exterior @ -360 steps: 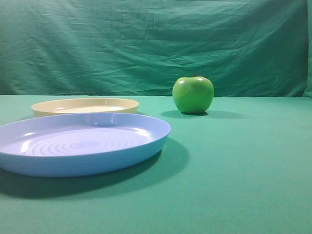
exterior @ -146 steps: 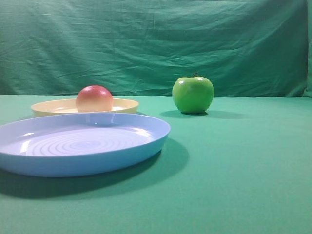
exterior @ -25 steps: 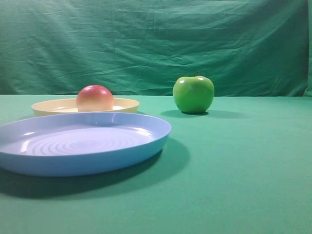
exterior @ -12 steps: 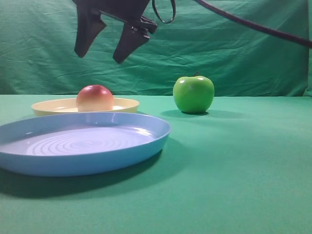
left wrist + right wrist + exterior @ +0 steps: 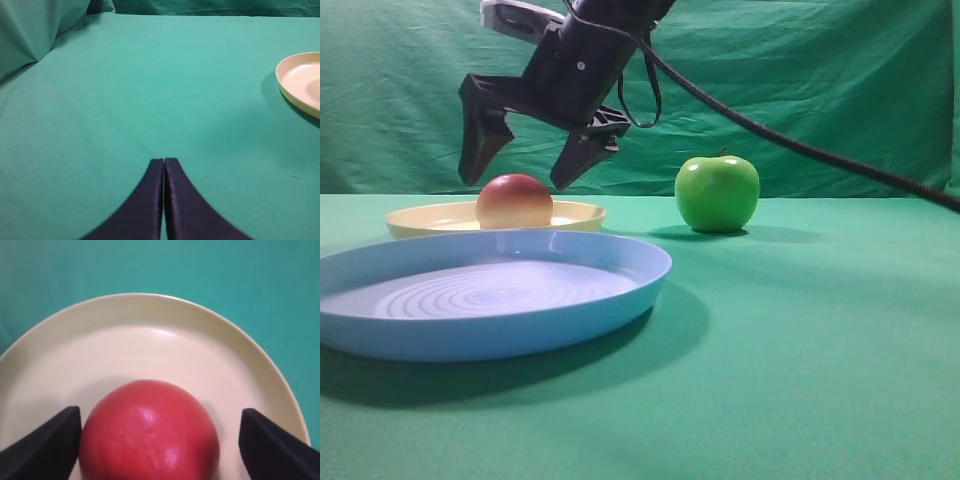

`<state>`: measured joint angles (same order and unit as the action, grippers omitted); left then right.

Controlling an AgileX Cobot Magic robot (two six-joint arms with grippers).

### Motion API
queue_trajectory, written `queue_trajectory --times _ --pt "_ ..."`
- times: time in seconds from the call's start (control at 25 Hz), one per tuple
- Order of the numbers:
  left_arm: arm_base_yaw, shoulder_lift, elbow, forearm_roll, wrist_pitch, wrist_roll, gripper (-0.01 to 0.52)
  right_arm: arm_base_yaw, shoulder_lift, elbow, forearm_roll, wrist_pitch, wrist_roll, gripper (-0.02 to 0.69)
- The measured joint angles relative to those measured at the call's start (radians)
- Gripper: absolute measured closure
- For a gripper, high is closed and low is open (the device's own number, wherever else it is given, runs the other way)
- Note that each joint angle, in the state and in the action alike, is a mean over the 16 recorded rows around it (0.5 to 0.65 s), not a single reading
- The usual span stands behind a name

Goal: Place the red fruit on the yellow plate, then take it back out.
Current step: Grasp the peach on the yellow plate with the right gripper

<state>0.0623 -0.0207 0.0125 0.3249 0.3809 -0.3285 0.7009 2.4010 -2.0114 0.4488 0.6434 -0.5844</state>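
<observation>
**Right gripper open over the fruit, left gripper closed and idle**

My right gripper (image 5: pixel 520 170) hangs above the red fruit (image 5: pixel 514 201), jaws spread wide, one fingertip to each side of it. Not touching it: in the exterior high view both tips sit level with the fruit's upper part, with a gap. The right wrist view agrees: the fruit (image 5: pixel 149 432) sits between the two dark tips, clear of both.

The red fruit rests on the yellow plate (image 5: pixel 575 213), roughly centred on it from the wrist view (image 5: pixel 165 320). Plate sits flat on the green cloth (image 5: pixel 800 330).

My left gripper (image 5: pixel 164 165) has its jaws pressed together, nothing between them, low over bare cloth. The yellow plate's edge (image 5: pixel 295 90) shows at the right of that view, well apart from the tips.

Also there: blue plate (image 5: pixel 570 320) in front of the yellow one, nearer the camera. Green apple (image 5: pixel 717 194) stands upright on the cloth to the right of the yellow plate, apart from it. My right arm's cable (image 5: pixel 800 150) trails off to the right above the apple.
</observation>
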Motion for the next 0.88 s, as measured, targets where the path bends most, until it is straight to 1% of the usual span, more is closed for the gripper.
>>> queue_trajectory --times 0.16,0.32,0.44,0.6,0.88 --pt "0.000 0.000 0.000 0.000 0.000 0.000 0.514 0.000 0.008 -0.007 0.001 0.028 -0.006 0.268" --pt "0.000 0.000 0.000 0.000 0.000 0.000 0.514 0.001 -0.001 -0.027 -0.004 0.088 -0.005 0.371" --pt "0.000 0.000 0.000 0.000 0.000 0.000 0.514 0.001 -0.027 -0.050 -0.021 0.144 0.012 0.428" --pt "0.000 0.000 0.000 0.000 0.000 0.000 0.514 0.001 -0.087 -0.083 -0.059 0.234 0.062 0.467" --pt "0.000 0.000 0.000 0.000 0.000 0.000 0.514 -0.010 -0.248 -0.129 -0.169 0.406 0.193 0.479"
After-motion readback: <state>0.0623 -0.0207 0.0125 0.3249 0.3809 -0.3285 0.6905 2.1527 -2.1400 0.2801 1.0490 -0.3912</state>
